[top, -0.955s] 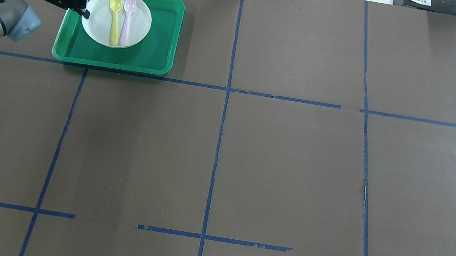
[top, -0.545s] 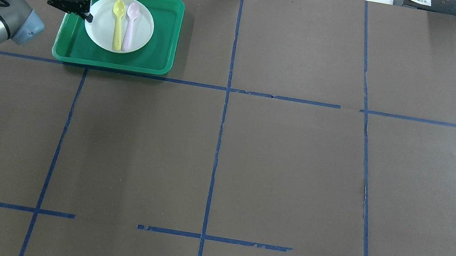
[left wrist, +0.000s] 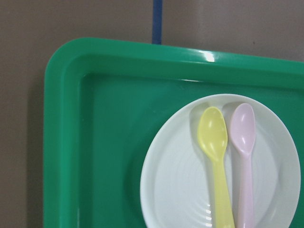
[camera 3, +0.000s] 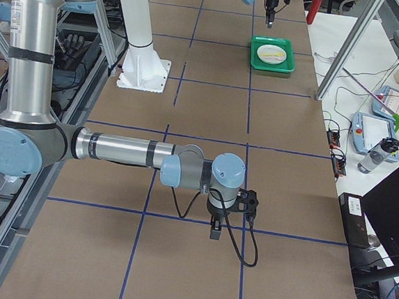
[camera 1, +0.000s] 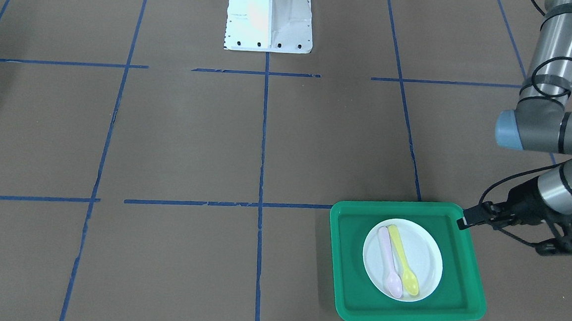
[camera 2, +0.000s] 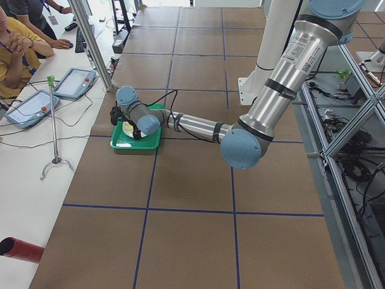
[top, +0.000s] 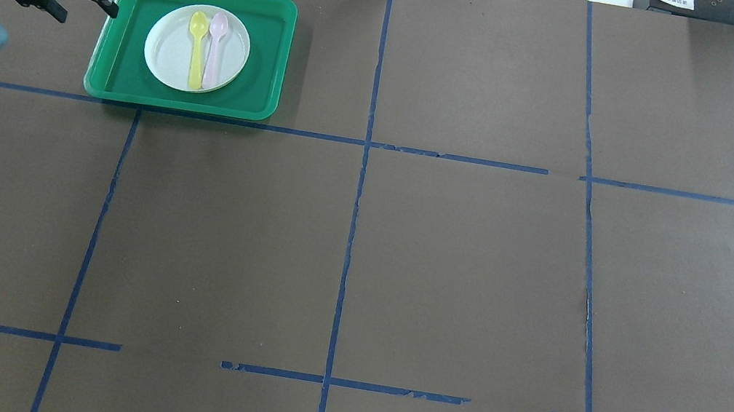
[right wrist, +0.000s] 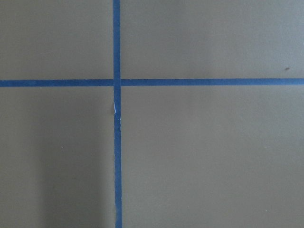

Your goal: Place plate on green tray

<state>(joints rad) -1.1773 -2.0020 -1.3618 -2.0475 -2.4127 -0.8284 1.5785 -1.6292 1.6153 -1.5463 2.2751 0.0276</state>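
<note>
The small white plate [top: 167, 49] lies flat inside the green tray [top: 265, 57] at the table's far left, with a yellow spoon [top: 196, 54] and a pink spoon [top: 214, 53] on it. My left gripper [top: 108, 5] is open and empty, just outside the tray's left rim and clear of the plate. It also shows in the front-facing view [camera 1: 462, 222], at the tray's corner. The left wrist view shows the plate [left wrist: 180, 180] and tray [left wrist: 109, 142] but no fingers. My right gripper [camera 3: 213, 231] hangs low over bare table far from the tray; it is open.
Brown paper with blue tape lines [top: 363, 161] covers the table. The robot's white base [camera 1: 269, 15] stands at the near edge. Operators and teach pendants [camera 2: 36, 105] are beyond the far side of the table.
My left gripper has let go of the plate's rim and drawn back to the left, off the tray. The plate has settled a little to the right, flat on the tray.
</note>
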